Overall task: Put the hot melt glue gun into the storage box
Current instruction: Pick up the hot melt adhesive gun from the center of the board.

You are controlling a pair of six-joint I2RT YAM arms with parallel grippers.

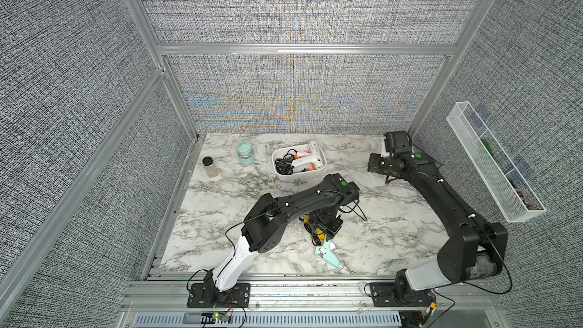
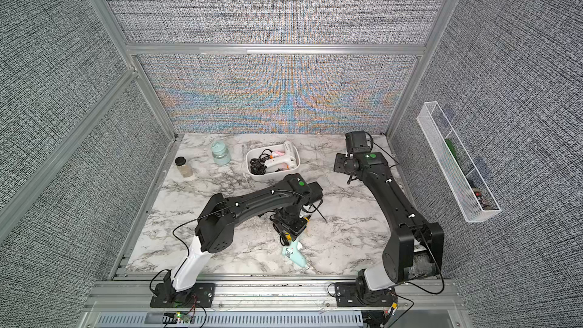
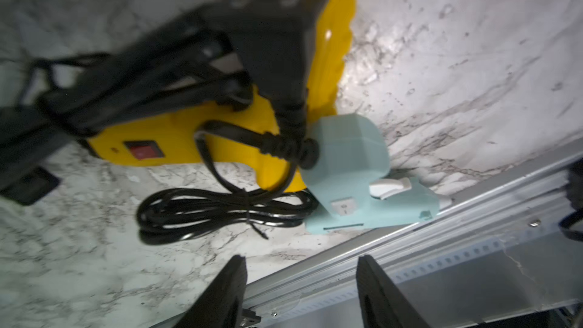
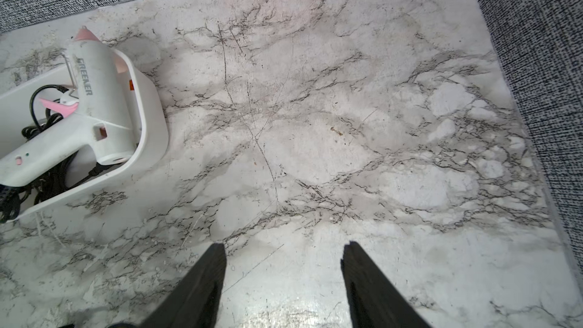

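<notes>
While the marble bench (image 1: 394, 231) fills the cell floor, two black arms reach over it: the left arm (image 1: 303, 203) folds low over the front-centre, and the right arm (image 1: 441, 190) stretches to the back right corner. A long wire-mesh tray (image 1: 495, 165) hangs on the right wall.

The storage box (image 1: 296, 175) sits near the back, approx. centre. It holds a white/pink glue gun (image 4: 94, 89) w/ its nose poking over the rim, a white/orange glue gun (image 1: 307, 162) and a cord tangle.

The mint glue gun (image 3: 347, 153) lies flat on the bench by the front edge, touching the yellow glue gun (image 3: 176, 140), so both are outside the box and well apart from it.

The left gripper (image 3: 301, 260) hangs just over these two, fingers spread w/ nothing between them. The right gripper (image 4: 284, 246) is likewise spread and empty over bare marble (box just to one side).

A mint bottle (image 1: 245, 153) and a black-lidded jar (image 1: 209, 167) stand back left. A coiled black cord (image 3: 220, 212) lies beside the mint gun; a blurred black plug (image 3: 277, 36) sits over the yellow one.
</notes>
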